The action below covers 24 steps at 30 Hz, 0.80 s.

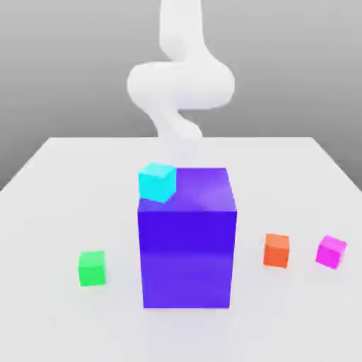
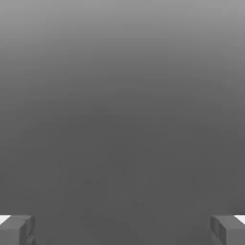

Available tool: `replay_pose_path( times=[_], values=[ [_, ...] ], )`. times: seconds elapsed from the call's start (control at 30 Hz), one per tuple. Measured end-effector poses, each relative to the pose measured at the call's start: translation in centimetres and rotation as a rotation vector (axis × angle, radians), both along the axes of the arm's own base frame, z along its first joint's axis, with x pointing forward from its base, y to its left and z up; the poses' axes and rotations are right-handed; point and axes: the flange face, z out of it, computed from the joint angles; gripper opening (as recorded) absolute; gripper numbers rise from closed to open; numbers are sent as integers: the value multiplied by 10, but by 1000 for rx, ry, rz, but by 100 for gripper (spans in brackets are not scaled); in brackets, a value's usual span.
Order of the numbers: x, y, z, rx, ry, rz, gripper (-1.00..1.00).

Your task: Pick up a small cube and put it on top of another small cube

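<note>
1. While the white robot arm (image 1: 180, 85) is hanging high behind the big purple-blue block (image 1: 187, 240), I am judging that the task is sitting at its very start: no cube is being carried and the reach has not begun.
2. I am seeing the fingers (image 2: 19, 228) standing wide apart in the hand view, one at each lower corner, with nothing between them but plain grey.
3. I am finding the small plain magenta cube (image 1: 331, 252) resting on the pale grey worktop (image 1: 63, 184) at the exterior view's right, near the small orange cube (image 1: 276, 250) and well apart from the block.
4. I am also noting a small cyan cube (image 1: 157, 182) sitting at the block's top corner, and a small green cube (image 1: 92, 268) on the exterior view's left.
5. Next, I am reckoning, the hand needs to travel over the magenta cube and descend with the fingers straddling it.
6. I am relying on the exterior view for the cube layout, and on the hand view for the finger spread.
</note>
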Motion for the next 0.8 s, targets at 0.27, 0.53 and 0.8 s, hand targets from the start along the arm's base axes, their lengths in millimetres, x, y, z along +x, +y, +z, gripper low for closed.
replay_pose_path(
  times=[0.27,0.53,0.8],
  values=[
    [46,100,-120,-254,146,504,0],
    [32,200,-246,-485,243,1032,0],
    [-33,277,-369,-693,298,1587,0]
  ],
)
